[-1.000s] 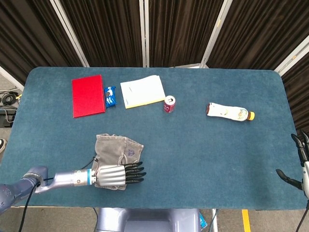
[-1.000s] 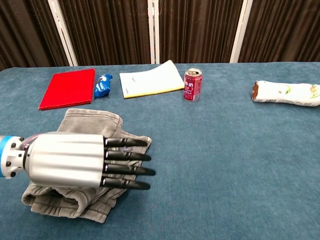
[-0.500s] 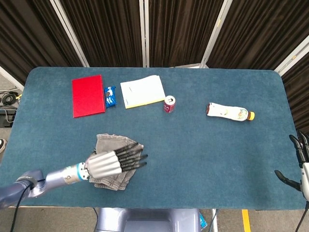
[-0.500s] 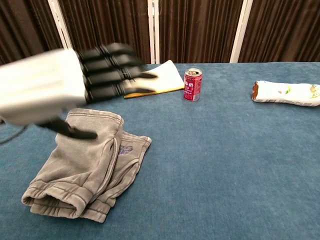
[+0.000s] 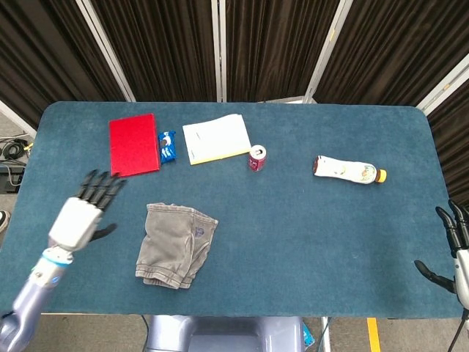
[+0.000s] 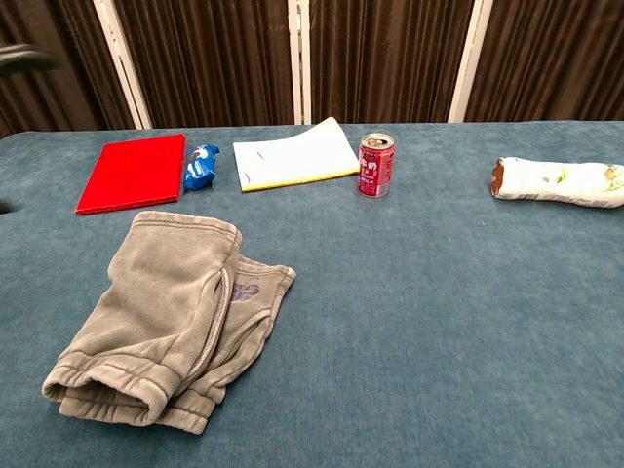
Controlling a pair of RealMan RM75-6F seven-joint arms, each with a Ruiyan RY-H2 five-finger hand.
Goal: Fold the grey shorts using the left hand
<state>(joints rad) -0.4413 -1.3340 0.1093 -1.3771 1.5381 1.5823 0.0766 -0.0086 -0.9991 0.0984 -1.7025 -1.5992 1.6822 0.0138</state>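
Observation:
The grey shorts lie folded over on the blue table, near its front left. My left hand hovers to the left of them, fingers spread, holding nothing; in the chest view only a dark blurred fingertip shows at the top left edge. My right hand hangs off the table's right edge with its fingers apart and empty.
At the back left lie a red book, a blue snack packet and a white-and-yellow notebook. A red can stands mid-table. A white bottle lies at the right.
My left hand lifted off the shorts and swung left and away from them, now clear of the cloth. The shorts stay folded where they were. The right hand barely moved.

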